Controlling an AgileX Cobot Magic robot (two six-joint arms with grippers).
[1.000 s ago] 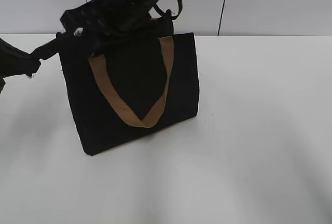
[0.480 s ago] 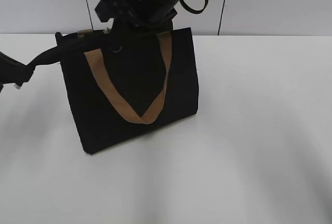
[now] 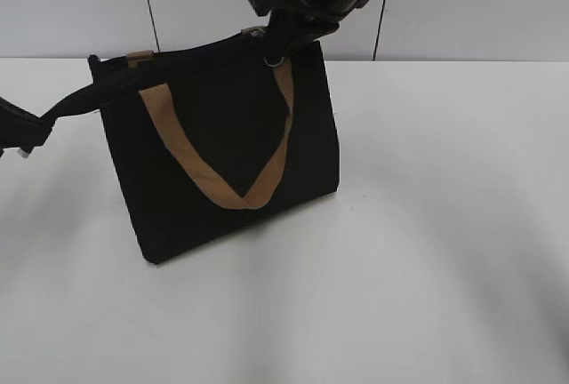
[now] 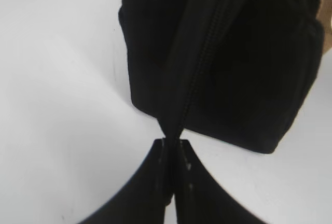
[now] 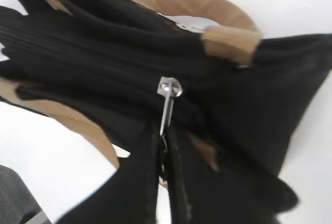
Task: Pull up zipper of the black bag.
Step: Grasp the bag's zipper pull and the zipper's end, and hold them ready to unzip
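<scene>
Left pincer (image 3: 22, 135) cut off at frame edge, black bag (image 4: 233, 68) interior hidden

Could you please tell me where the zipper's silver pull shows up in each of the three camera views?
Exterior view: the silver pull hangs at the black bag's top right, under the right gripper.
Left wrist view: not visible; only the zipper line.
Right wrist view: centre, pinched by the gripper.
Shared landmark: the tan strap handle.

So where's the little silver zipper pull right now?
The small silver metal zipper pull sits near the right end of the black fabric bag's top edge, pinched by the right gripper.
</scene>
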